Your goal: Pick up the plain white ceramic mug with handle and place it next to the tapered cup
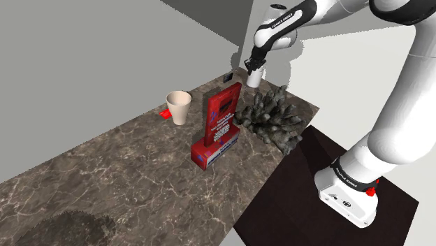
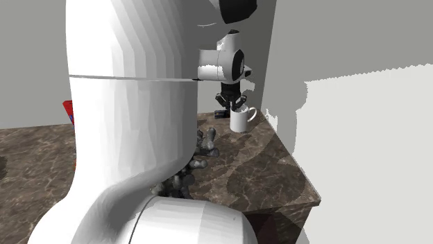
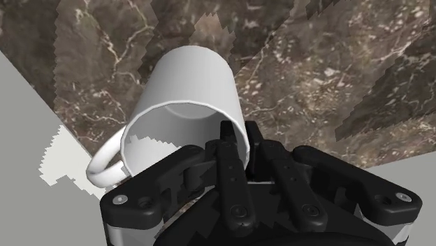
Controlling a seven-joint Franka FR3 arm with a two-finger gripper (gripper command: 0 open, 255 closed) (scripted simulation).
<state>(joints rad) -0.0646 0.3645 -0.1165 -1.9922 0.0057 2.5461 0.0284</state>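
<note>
The white mug with a loop handle is at the far corner of the dark marble counter, close to the grey wall. My black gripper comes down on it from above and is shut on its rim, one finger inside and one outside. The wrist view shows the fingers pinching the rim wall of the mug, on the side opposite the handle. From the second exterior view the mug looks upright under the gripper. I cannot tell if it touches the counter. The beige tapered cup stands further toward the shoulder view's left.
A tall red box stands on a flat red and blue box between mug and cup. A grey spiky object lies near the counter's edge by the stand. A small red item sits behind the cup. Walls close the mug's corner.
</note>
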